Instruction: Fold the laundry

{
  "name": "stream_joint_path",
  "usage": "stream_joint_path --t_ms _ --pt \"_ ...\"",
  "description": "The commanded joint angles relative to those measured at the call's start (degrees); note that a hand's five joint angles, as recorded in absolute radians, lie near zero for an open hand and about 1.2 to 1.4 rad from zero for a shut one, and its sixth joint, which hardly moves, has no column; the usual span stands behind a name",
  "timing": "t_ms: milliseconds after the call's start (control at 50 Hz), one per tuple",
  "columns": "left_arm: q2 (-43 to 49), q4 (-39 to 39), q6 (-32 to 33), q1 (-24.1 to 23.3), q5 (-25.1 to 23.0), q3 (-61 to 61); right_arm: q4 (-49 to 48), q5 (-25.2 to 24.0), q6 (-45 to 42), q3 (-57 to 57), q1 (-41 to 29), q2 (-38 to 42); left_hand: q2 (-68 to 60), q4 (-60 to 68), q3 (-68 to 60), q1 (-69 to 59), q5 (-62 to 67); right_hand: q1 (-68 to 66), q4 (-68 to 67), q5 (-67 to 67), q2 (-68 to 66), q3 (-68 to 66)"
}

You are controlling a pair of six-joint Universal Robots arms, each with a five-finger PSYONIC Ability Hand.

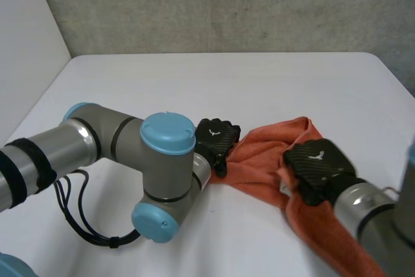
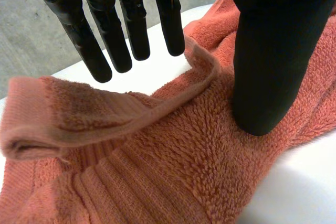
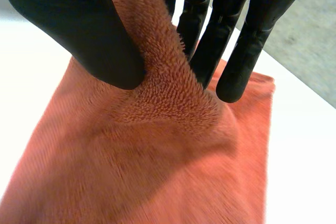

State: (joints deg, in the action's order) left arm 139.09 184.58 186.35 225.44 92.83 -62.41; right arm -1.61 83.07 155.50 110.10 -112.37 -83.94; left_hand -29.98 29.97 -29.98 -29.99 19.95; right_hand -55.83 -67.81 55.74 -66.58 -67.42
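On the white surface [image 1: 194, 82], from its middle toward the near right edge, an orange towel [image 1: 259, 163] is seen, bunched rather than laid flat. A gathering step is judged to be in hand, with no fold made yet. Around the towel's middle, a raised ridge of pile is pinched by the right hand [image 1: 318, 168] between thumb [image 3: 94, 40] and fingers [image 3: 210, 45]. At the towel's left end the left hand [image 1: 217, 137] is set. Its thumb is pressed on the pile while its fingers are held straight and apart from it, with nothing clamped. A curled hem [image 2: 79, 114] is raised between them. Next, that hem would need to be clamped and the towel spread flat. Thick looped pile and a ribbed band are shown.
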Motion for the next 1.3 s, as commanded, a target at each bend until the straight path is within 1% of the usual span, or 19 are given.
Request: stream_joint_path --t_ms 20,260,360,620,800,820,840,860,880,900,920,960,1000,1100,1140,1160,1200,1220,1300 --pt "1.10 -0.01 0.07 0.00 -0.55 1.32 6.09 -1.50 -5.73 1.87 5.76 -7.10 -8.48 8.50 -8.48 -8.47 8.52 -24.17 -12.19 14.26 -13.42 -12.58" --pt "-1.01 -0.36 -1.16 -0.09 -2.48 4.31 6.00 -5.82 -6.44 3.72 6.90 -7.64 -8.15 8.17 -8.15 -8.14 8.19 -24.17 -12.19 14.26 -13.42 -12.58" --pt "-1.54 -0.27 -4.42 -0.09 -2.48 6.60 5.92 -7.31 -6.62 4.51 7.43 -7.55 -8.99 9.01 -8.99 -8.99 9.03 -24.17 -12.19 14.26 -13.42 -12.58" --pt "7.24 -2.47 -4.86 0.00 -2.39 12.40 4.77 -8.80 -6.62 5.22 7.43 -6.76 -10.00 10.02 -10.00 -9.99 10.04 -24.17 -12.19 14.26 -13.42 -12.58" --pt "9.36 -2.47 -4.94 0.09 -1.69 13.46 4.42 -9.07 -6.62 5.39 7.52 -5.97 -10.84 10.86 -10.84 -10.84 10.88 -24.17 -12.19 14.26 -13.42 -12.58" --pt "9.45 -2.47 -4.86 0.17 -0.82 13.72 4.16 -9.24 -6.62 5.48 7.52 -5.97 -17.17 17.19 -17.17 -17.16 17.21 -24.17 -12.19 14.26 -13.42 -12.58" --pt "9.45 -2.38 -4.86 0.26 0.67 13.89 3.90 -9.33 -6.62 5.48 7.61 -5.97 -29.56 29.57 -29.56 -29.55 29.59 -24.17 -12.19 14.26 -13.42 -12.58" --pt "9.45 -2.38 -4.86 0.26 0.68 13.89 3.89 -9.33 -6.62 5.48 7.61 -5.97 -29.68 29.70 -29.68 -29.67 29.72 -24.17 -12.19 14.26 -13.42 -12.58" --pt "9.28 -2.38 -4.86 0.35 2.60 13.98 3.81 -9.42 -6.62 5.39 7.61 -5.97 -43.01 43.02 -43.01 -43.00 43.04 -24.17 -12.19 14.26 -13.42 -12.58" --pt "9.01 -2.38 -4.86 0.35 4.71 13.90 3.89 -9.51 -6.62 5.22 7.61 -6.05 -49.95 49.96 -49.95 -49.94 49.98 -24.17 -12.19 14.26 -13.42 -12.58" --pt "9.01 -2.38 -4.86 0.35 4.73 13.89 3.89 -9.51 -6.62 5.22 7.61 -6.06 -50.01 50.03 -50.01 -50.01 50.05 -24.17 -12.19 14.26 -13.42 -12.58" --pt "7.35 -2.20 -4.77 0.35 8.14 12.67 4.07 -9.51 -6.88 4.43 7.69 -6.06 -50.02 50.03 -50.02 -50.01 50.05 -24.17 -12.19 14.26 -13.42 -12.58" --pt "5.60 -2.12 -4.68 0.44 9.20 11.45 4.16 -9.51 -7.49 3.90 7.78 -6.06 -50.02 50.03 -50.02 -50.01 50.05 -24.17 -12.19 14.26 -13.42 -12.58" --pt "-3.03 -0.10 -4.24 1.23 9.03 3.88 5.39 -9.33 -10.31 1.00 8.75 -6.58 -50.02 50.03 -50.02 -50.01 50.05 -24.17 -12.19 14.26 -13.42 -12.58" --pt "-9.33 2.97 -3.02 3.24 8.86 -1.20 7.84 -9.51 -11.71 -1.97 9.80 -6.93 -50.02 50.03 -50.02 -50.01 50.05 -24.17 -12.19 14.26 -13.42 -12.58" --pt "-9.36 2.98 -3.01 3.25 8.86 -1.22 7.85 -9.51 -11.71 -1.99 9.80 -6.93 -50.02 50.03 -50.02 -50.01 50.05 -24.17 -12.19 14.26 -13.42 -12.58" --pt "-14.87 4.29 -0.65 5.70 8.86 -5.33 12.39 -9.77 -12.85 -6.19 9.89 -6.85 -50.02 50.03 -50.02 -50.01 50.05 -24.17 -12.19 14.26 -13.42 -12.58" --pt "-14.90 4.30 -0.64 5.71 8.86 -5.35 12.42 -9.77 -12.86 -6.21 9.89 -6.85 -50.02 50.03 -50.02 -50.01 50.05 -24.17 -12.19 14.26 -13.42 -12.58" --pt "-21.47 4.04 2.00 8.77 9.03 -10.52 21.79 -9.68 -15.57 -11.47 10.50 -5.62 -50.02 50.03 -50.02 -50.01 50.05 -24.17 -12.19 14.26 -13.42 -12.58"
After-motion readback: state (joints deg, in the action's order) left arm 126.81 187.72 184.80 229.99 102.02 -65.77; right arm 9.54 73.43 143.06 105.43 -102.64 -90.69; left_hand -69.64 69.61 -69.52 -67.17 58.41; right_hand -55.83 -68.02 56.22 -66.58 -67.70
